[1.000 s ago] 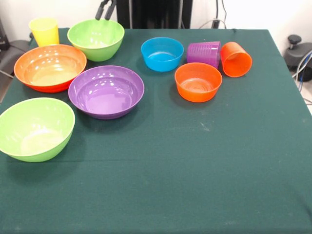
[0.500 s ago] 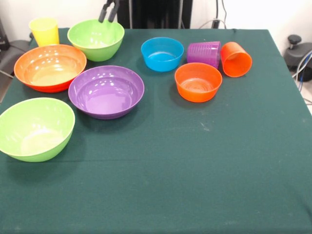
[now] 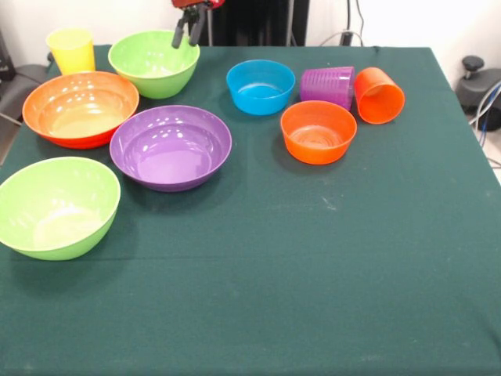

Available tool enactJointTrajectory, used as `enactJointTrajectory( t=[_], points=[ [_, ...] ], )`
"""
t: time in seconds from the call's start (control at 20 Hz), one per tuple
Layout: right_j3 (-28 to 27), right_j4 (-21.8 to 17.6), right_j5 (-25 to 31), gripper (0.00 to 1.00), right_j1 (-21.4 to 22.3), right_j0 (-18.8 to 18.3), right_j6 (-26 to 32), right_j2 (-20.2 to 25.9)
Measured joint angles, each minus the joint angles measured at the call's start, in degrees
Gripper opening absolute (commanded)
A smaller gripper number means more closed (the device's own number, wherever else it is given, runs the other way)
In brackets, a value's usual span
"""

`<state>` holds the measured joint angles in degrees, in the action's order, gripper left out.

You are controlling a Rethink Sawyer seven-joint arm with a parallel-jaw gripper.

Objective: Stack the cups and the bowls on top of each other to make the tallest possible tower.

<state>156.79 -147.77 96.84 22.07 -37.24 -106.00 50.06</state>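
We see a flat dark green cloth-covered table (image 3: 313, 274) filling most of the view, with a few pale specks on the cloth near its middle. Beyond its right edge we see a black round-topped stand (image 3: 474, 74) with thin cables beside it. At the far left edge sits a dark grey object (image 3: 12, 90), partly hidden.

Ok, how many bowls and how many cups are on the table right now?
Bowls: 6 — lime green, lime green, large orange, purple, blue, small orange
Cups: 3 — yellow, purple ribbed, orange
Total: 9
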Motion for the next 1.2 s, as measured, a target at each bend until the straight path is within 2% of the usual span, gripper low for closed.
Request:
enactJointTrajectory(
  t=[0.75,1.2],
  points=[
    [-3.6,-5.5,0.0,1.00,-3.2,4.5,0.0,-3.6],
    [-4.8,-7.0,0.0,1.00,-4.1,6.2,0.0,-4.8]
  ],
)
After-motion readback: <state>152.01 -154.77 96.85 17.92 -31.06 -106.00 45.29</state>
